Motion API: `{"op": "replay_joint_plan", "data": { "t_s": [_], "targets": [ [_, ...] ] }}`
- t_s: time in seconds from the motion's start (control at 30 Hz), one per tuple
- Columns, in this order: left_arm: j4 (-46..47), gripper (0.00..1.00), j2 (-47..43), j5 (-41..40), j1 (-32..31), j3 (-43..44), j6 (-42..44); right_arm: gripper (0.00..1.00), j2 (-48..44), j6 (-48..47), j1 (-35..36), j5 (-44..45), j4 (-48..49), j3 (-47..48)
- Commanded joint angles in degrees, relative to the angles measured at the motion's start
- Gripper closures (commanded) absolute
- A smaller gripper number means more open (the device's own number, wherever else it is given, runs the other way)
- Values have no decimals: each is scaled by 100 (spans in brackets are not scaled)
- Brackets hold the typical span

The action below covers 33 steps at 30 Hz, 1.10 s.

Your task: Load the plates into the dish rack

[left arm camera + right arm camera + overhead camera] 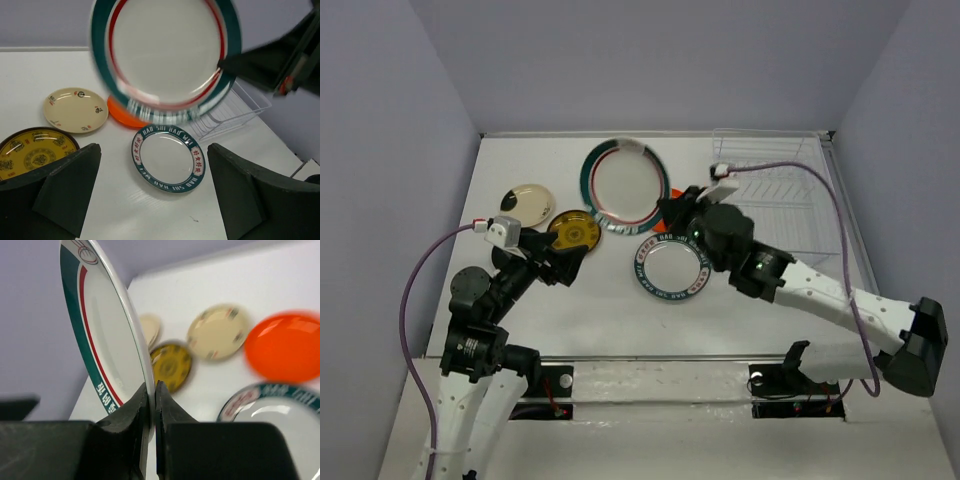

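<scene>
My right gripper is shut on the rim of a large white plate with a teal and red border, holding it tilted up off the table. The left wrist view shows this plate hanging in front of the dish rack. A smaller teal-rimmed plate lies flat below it. The orange-red plate, a cream plate and the amber plate lie on the table. My left gripper is open and empty beside the amber plate.
The clear wire dish rack stands at the back right against the wall. A second cream plate shows behind the held one. Purple walls close in the table on three sides.
</scene>
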Motion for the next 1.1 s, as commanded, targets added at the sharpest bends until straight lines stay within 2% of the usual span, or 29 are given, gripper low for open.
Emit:
{"op": "replay_joint_plan", "data": {
  "t_s": [0.0,0.1,0.17,0.27,0.37,0.57,0.83,1.07],
  "targets": [
    [176,1,-82,-8,-45,180,-62,93,-202,-2001,-1473,1293,-977,1162],
    [167,1,-91,-17,-98,180,-62,93,192,-3160,-1985,2127,-1076,1925],
    [167,1,-100,-43,-124,180,-61,93,361,-3638,-2538,2271,-1094,2365],
    [150,1,-109,-78,-168,180,-70,93,677,-3886,-3214,2298,-1373,2789],
    [141,1,-100,-122,-212,180,-79,93,1036,-4027,-3567,2263,-1672,3237],
    [115,1,-91,-219,-265,172,-105,93,1671,-4150,-3753,2298,-1937,3695],
    [115,1,-56,-237,-300,172,-105,93,2233,-3396,-3806,1921,-2324,3819],
    [97,1,-47,-237,-318,172,-105,93,2488,-3104,-3806,1771,-2377,3643]
  ]
}}
